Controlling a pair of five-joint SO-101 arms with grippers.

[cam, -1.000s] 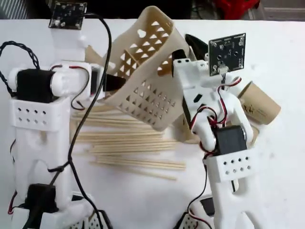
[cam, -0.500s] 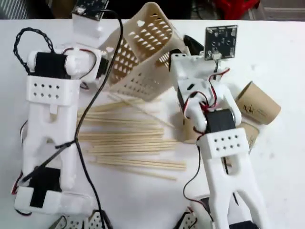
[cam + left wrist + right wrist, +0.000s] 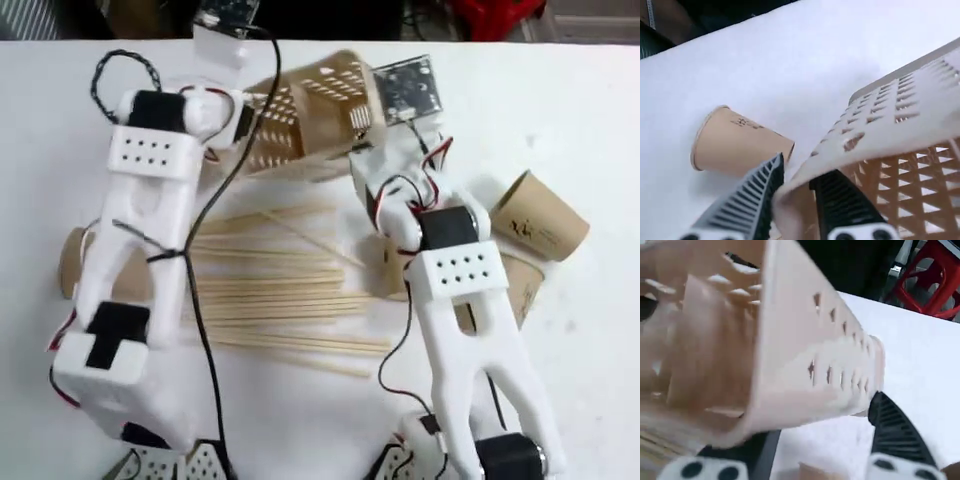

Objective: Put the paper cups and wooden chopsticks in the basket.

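Basket point(image 3: 310, 110) on its side, far across the bench point(image 3: 560, 90)!
Left end effector point(image 3: 800, 176) pinches its rim; the right end effector's point(image 3: 822, 425) grip I cannot tell. Best set it mouth-up near the loose cups point(image 3: 540, 215) and chopsticks point(image 3: 285, 300). It's dropped flatter and farther back than a second ago.

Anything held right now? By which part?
The left tool pinches the basket by its rim. The right tool is at the basket too, but whether it grips cannot be told.
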